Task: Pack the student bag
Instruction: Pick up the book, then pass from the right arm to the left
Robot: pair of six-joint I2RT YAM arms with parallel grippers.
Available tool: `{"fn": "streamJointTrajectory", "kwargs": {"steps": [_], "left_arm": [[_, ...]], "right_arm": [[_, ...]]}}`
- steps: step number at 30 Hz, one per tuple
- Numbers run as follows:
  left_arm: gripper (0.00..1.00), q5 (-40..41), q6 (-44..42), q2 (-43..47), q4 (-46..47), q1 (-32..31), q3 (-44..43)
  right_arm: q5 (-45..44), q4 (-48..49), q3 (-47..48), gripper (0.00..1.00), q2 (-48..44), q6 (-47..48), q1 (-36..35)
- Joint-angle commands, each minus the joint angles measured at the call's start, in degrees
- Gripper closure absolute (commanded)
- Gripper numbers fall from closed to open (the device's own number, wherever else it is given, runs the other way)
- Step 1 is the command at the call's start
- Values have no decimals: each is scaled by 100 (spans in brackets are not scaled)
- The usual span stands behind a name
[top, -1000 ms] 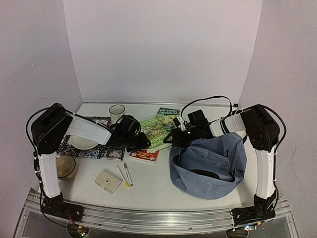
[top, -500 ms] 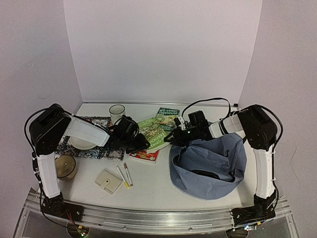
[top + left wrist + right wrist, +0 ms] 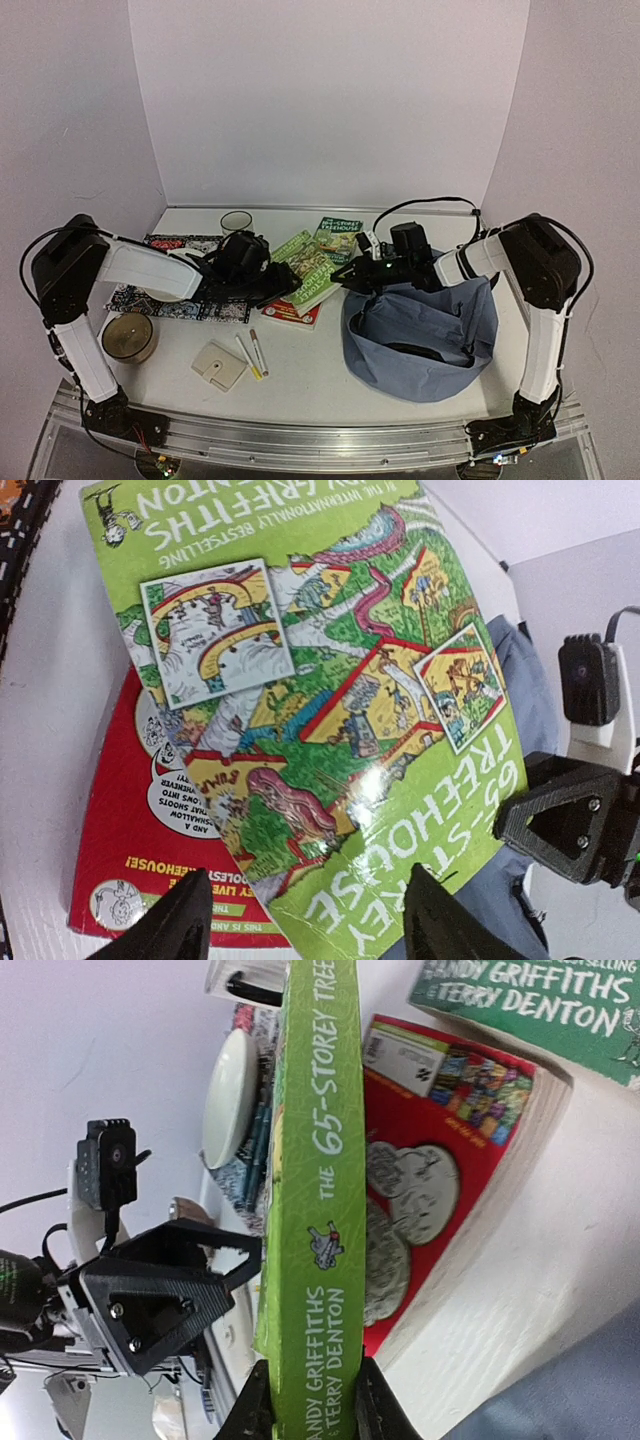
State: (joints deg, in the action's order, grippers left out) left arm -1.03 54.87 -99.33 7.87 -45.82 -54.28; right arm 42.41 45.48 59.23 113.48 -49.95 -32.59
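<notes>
A: Counting the books first, how many lie on the tabletop point(image 3: 310, 375)?

B: Three. A light green book point(image 3: 330, 730) sits near the middle, lapping over a red book point(image 3: 130, 860) at its 7 o'clock corner. A dark green book point(image 3: 340, 233) lies at 12 o'clock.

A: And the grippers?

B: Two. The right gripper point(image 3: 305, 1380) is pinched onto the spine edge of the light green book, one finger against each cover. The left gripper point(image 3: 308, 880) hangs over the same book from its 9 o'clock side, jaws spread wide, holding nothing. Whether its fingertips touch the cover I cannot tell.

A: Where is the student bag point(image 3: 440, 320)?

B: There is only one, at 4 o'clock on the tabletop. It is slumped, its mouth gaping upward and a dark interior showing. Its rim lies just beside the right gripper, on the books' 3 o'clock side.

A: What else?

B: One white mug point(image 3: 236, 221) at 11 o'clock. One patterned mat point(image 3: 228, 310) at 9 o'clock carries one white plate point(image 3: 228, 1095), and the left arm point(image 3: 150, 268) crosses above it. One round tan tub point(image 3: 127, 337) sits at 8 o'clock. One beige wallet point(image 3: 219, 365) lies at 7 o'clock. On its 3 o'clock side lie two pens, a yellow pen point(image 3: 247, 358) and a white pen point(image 3: 259, 352), almost parallel and close together.
</notes>
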Motion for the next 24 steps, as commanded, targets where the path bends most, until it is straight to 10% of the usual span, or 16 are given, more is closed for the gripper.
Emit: {"fn": "streamJointTrajectory", "kwargs": {"steps": [1,24], "left_arm": [[24,323,483,739,511,10,316],[0,742,2596,1587,2908,-745,1365]], "right_arm": [[-162,1498,-282,100,-872,-792,-50],[-3024,2114,-1013,100,-2183,-2103,-1039]]}}
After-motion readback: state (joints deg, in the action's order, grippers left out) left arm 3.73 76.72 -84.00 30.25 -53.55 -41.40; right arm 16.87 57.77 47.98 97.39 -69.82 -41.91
